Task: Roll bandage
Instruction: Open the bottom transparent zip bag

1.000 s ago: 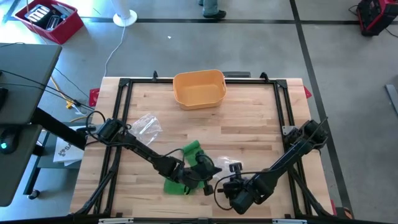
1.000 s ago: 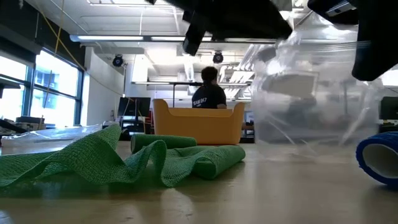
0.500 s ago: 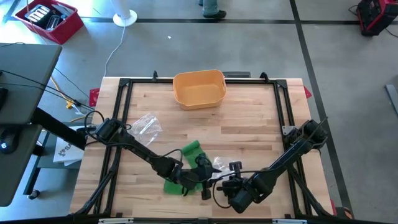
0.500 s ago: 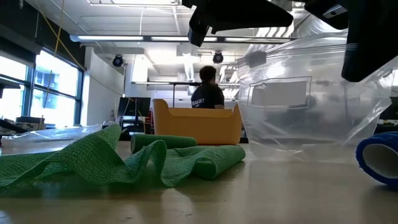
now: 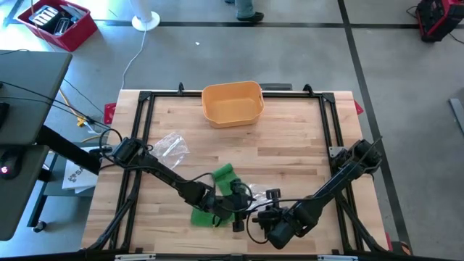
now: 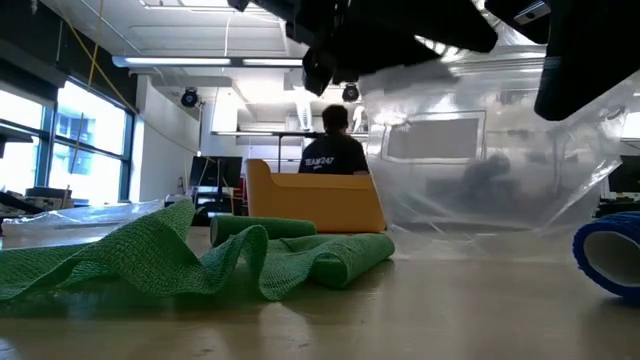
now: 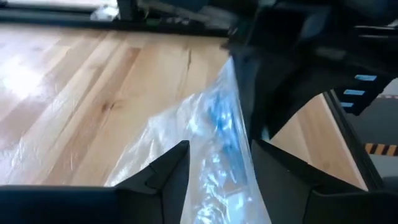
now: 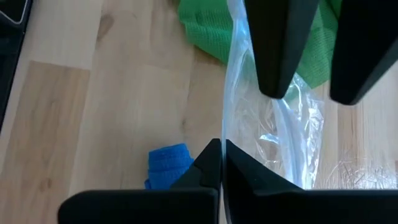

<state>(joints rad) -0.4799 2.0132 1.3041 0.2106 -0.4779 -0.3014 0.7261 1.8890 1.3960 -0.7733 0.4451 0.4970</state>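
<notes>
Green bandage (image 6: pixel 190 255) unrolled, crumpled, near front edge; blue bandage roll (image 8: pixel 166 163) rolled, just beside.

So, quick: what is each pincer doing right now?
Left pincer: open, astride the clear plastic bag.
Right pincer: closed on the bag's edge.

Overhead, table-level and both close wrist views share the plastic bag (image 6: pixel 500 150).

A: 2 dark arms, matte black links, thin black cables looping off the left arm (image 5: pixel 156 168).

B: Right arm (image 5: pixel 337 177) matches; blocky black wedge fingers (image 8: pixel 280 43) at 6 o'clock.
</notes>
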